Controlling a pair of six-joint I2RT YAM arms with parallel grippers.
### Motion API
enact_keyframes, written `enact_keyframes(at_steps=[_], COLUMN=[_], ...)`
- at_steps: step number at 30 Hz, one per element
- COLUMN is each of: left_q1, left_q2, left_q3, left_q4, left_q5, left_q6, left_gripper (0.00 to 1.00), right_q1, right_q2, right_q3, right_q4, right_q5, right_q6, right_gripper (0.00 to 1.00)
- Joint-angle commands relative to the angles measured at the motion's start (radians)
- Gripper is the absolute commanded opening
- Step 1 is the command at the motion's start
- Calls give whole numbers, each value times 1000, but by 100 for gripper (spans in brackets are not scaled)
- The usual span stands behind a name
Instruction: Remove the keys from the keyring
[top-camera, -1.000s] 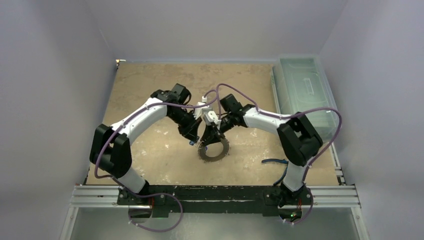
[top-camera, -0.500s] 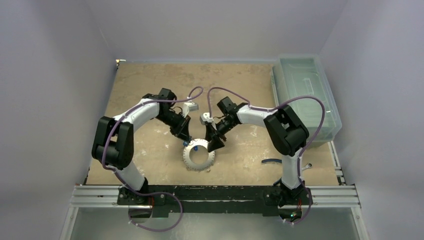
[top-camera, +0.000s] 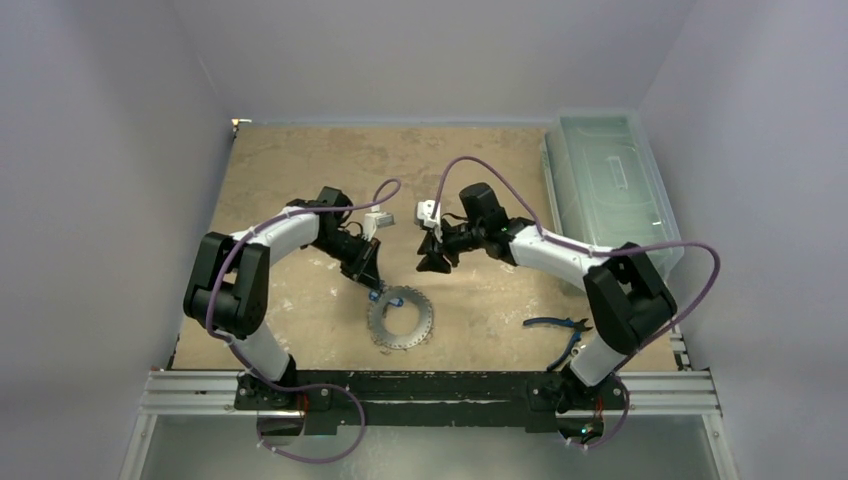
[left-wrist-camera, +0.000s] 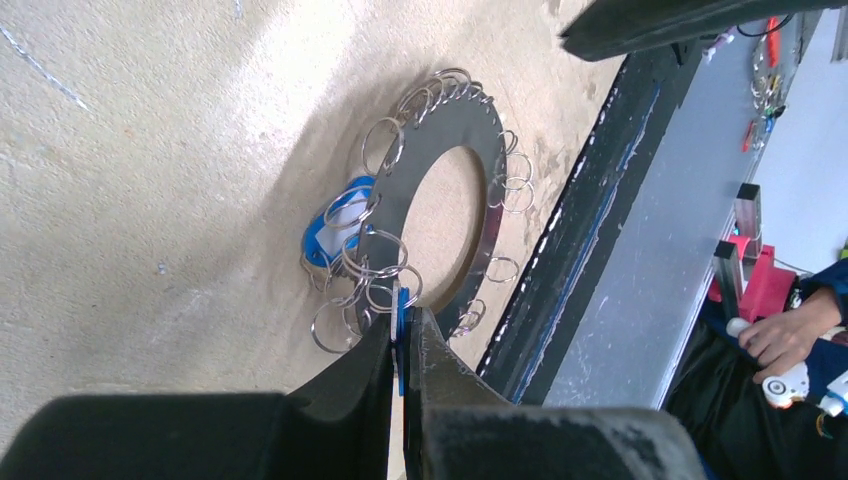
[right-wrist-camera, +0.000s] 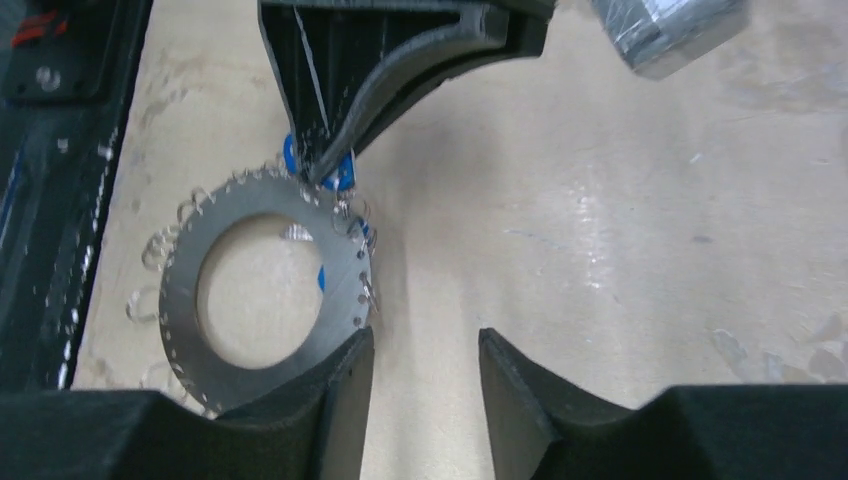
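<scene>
**While the keyring (top-camera: 400, 318) is tilted up, the left gripper (top-camera: 372, 281) is pinching a blue-headed key (left-wrist-camera: 400, 310)**

Where the sandy surface (top-camera: 300, 170) is meeting the black rail that carries the arm bases, the keyring is tilted up off the surface just above that rail, in the lower middle of the top view. It is showing as a broad grey disc with a round hole. Small wire loops are fringing its rim. They are mostly empty, a few with blue-headed keys, and they are crowding thickest on the side facing the upper left of the top view.

At that cluster the left gripper is reaching down to the rim. Its jaws are pressing together on the blue-headed key, whose thin blue edge is showing between the fingertips in the left wrist view.

Up and to the right of the keyring, the right gripper (top-camera: 431, 262) is hanging apart from it. Its jaws are standing open, with bare surface showing in the gap in the right wrist view.

Blue-handled pliers (top-camera: 556, 323) are lying well apart at the lower right of the top view. A clear plastic box (top-camera: 610, 190) is sitting along the right edge.
</scene>
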Motion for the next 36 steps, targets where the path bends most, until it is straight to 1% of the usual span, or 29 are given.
enact_keyframes(at_steps=[1,2,4,8,13,18,21,26,30,36], left_q1=[12,12,12,12,12,13,15,18,22,24], left_q2=[-29,-28,-30,-32,-40,-43,-41,-47,-49,-45], left_q3=[5,6,5,5,8,12,13,12,13,15], left_q4=[38,38,42,47,42,29,29,30,28,22], left_q5=[54,54,56,70,60,55,58,68,77,82], left_q6=[-46,-50,-58,-77,-81,-74,-76,-80,-81,-77], left_gripper=[0,0,0,0,0,0,0,0,0,0], right_q1=[40,61,100,178,221,239,243,248,262,276], right_q2=[-102,-111,-111,-65,-29,-12,-1,12,43,73], right_q3=[-100,-115,-136,-128,-135,-171,-188,-225,-221,-233], right_q4=[276,313,371,409,462,510,547,607,630,692], right_q5=[113,141,185,267,268,288,343,369,379,394], right_q6=[225,251,279,296,344,373,425,479,492,480], right_gripper=[42,38,36,36,40,41,42,43,42,44])
